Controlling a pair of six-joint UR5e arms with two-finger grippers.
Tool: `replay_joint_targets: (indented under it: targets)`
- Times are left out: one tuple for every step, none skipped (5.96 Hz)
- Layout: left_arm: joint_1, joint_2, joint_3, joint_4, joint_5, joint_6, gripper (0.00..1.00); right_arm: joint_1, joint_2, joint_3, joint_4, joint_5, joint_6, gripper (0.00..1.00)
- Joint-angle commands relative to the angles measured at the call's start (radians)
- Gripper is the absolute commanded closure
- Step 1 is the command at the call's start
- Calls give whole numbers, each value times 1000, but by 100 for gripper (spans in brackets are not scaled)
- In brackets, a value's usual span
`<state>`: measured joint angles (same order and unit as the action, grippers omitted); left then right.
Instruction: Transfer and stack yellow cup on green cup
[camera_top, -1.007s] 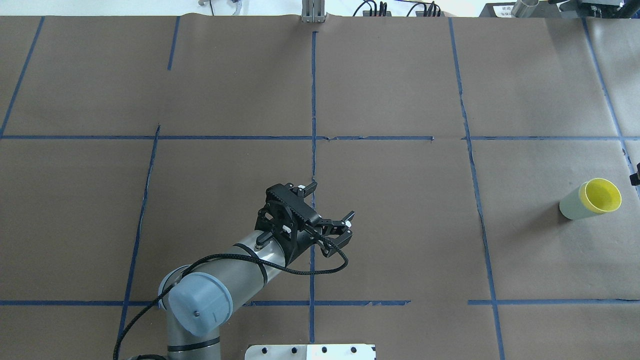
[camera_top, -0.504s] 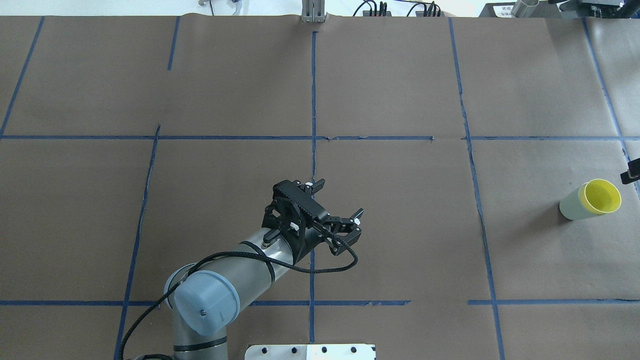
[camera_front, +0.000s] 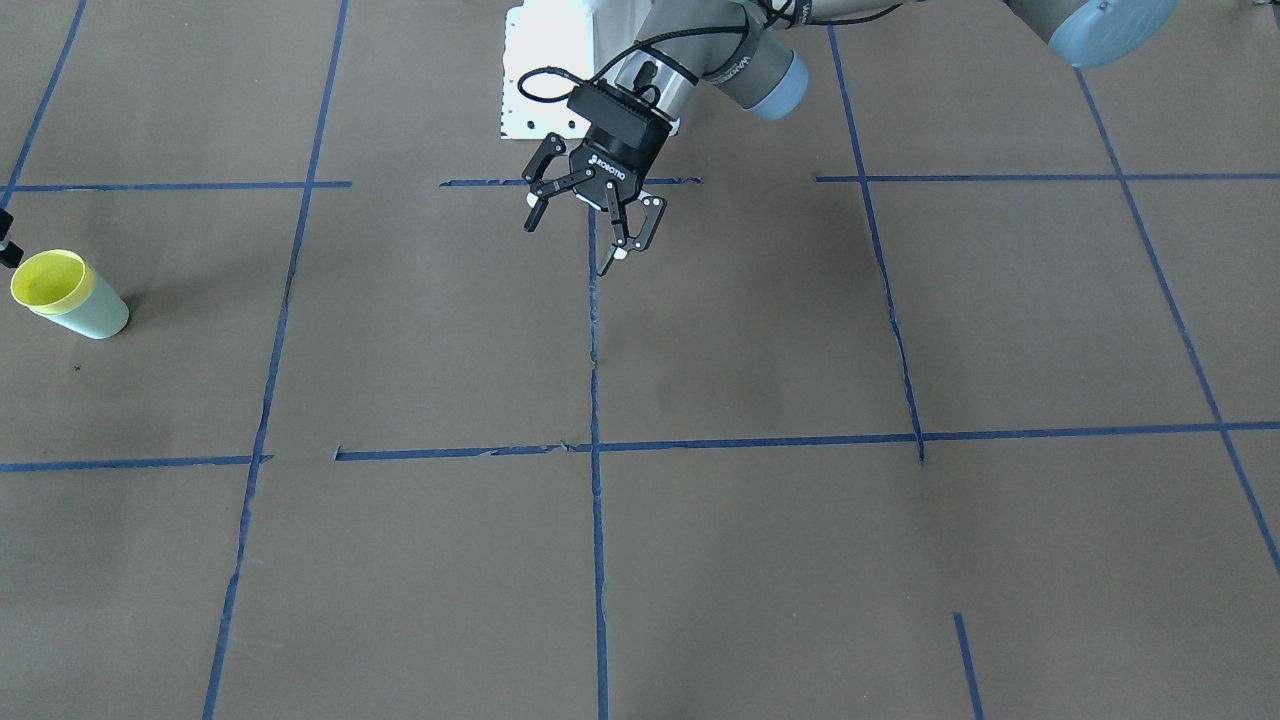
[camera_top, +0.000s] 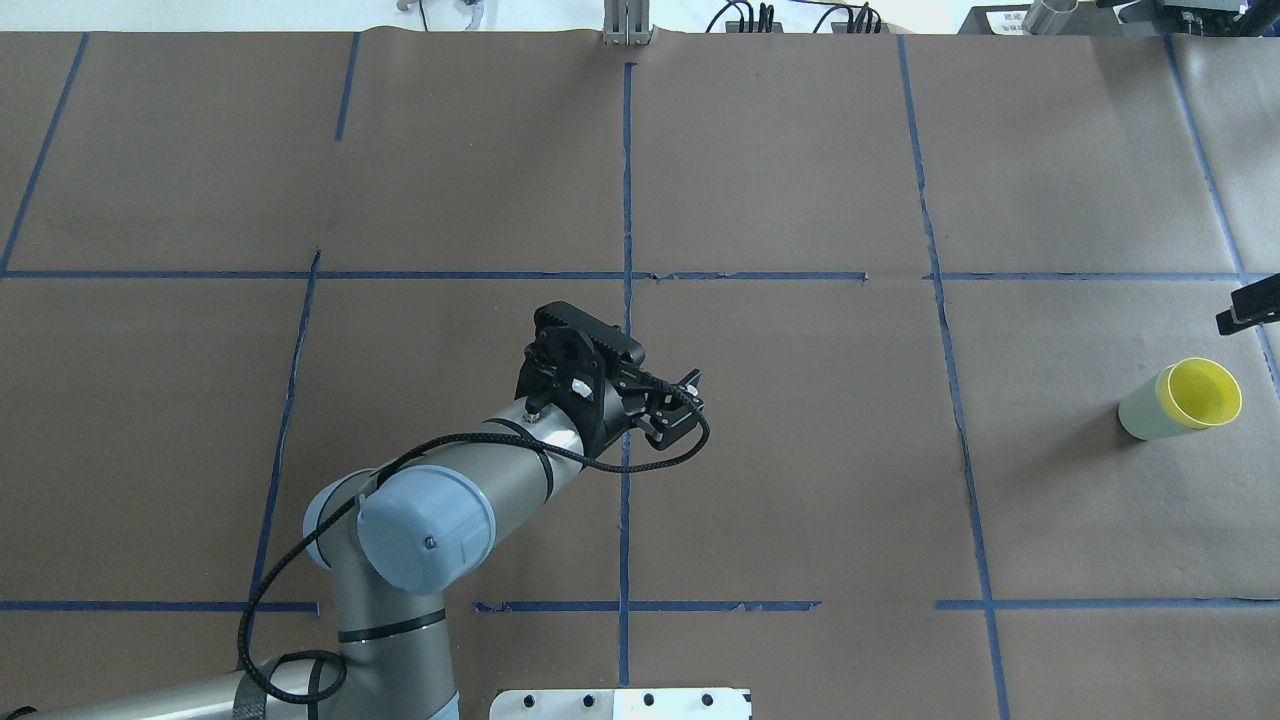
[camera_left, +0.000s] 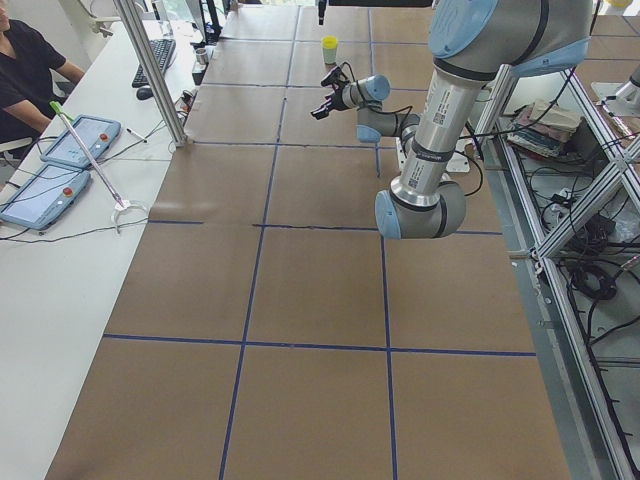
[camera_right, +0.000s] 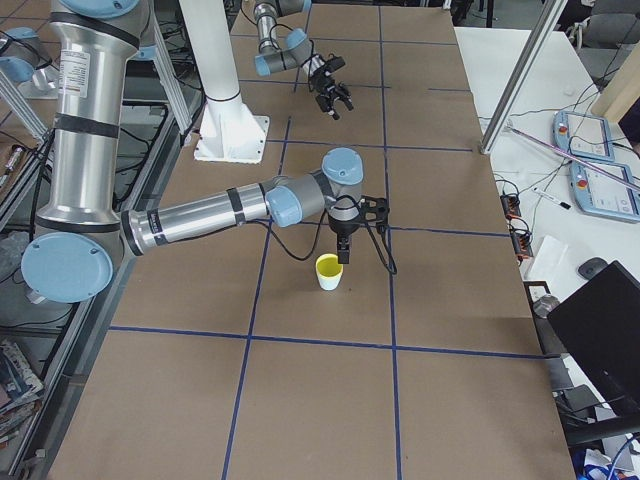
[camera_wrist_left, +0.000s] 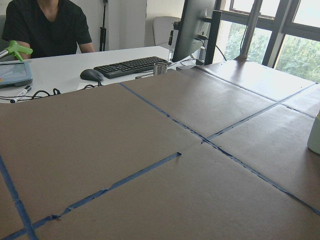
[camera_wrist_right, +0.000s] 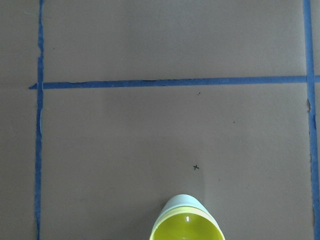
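The yellow cup sits nested inside the green cup, standing at the table's right side; the yellow rim and inside and the green cup's side show. The pair also shows in the front view, yellow cup in green cup, and in the right wrist view, yellow cup. My right gripper hangs just beyond and above the cups, apart from them; only a tip shows at the overhead edge, but it is open. My left gripper is open and empty over the table's middle.
Brown paper with blue tape lines covers the table. A white base plate lies at the robot's side. A person, a keyboard and tablets are at a desk past the table's far edge.
My left gripper has moved a little farther from the robot and turned. The right gripper's tip at the overhead's right edge has moved away from the cups. The cups have not moved.
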<state>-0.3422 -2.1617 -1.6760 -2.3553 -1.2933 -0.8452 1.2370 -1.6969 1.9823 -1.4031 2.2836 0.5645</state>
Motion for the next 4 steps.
replay_joint_targets:
  targets:
    - [-253,78,2,121,-587,-113,0,45,43,0,1,-1,-8,0]
    - [-397,92,15,307,-865,-100,1,76,43,1,0,-1,-30,0]
    - [-478,149,21,341,-921,-27,1,105,39,0,0,0,-56,0]
    - [-564,255,21,344,-954,152,1,126,33,-2,-2,-4,-89,0]
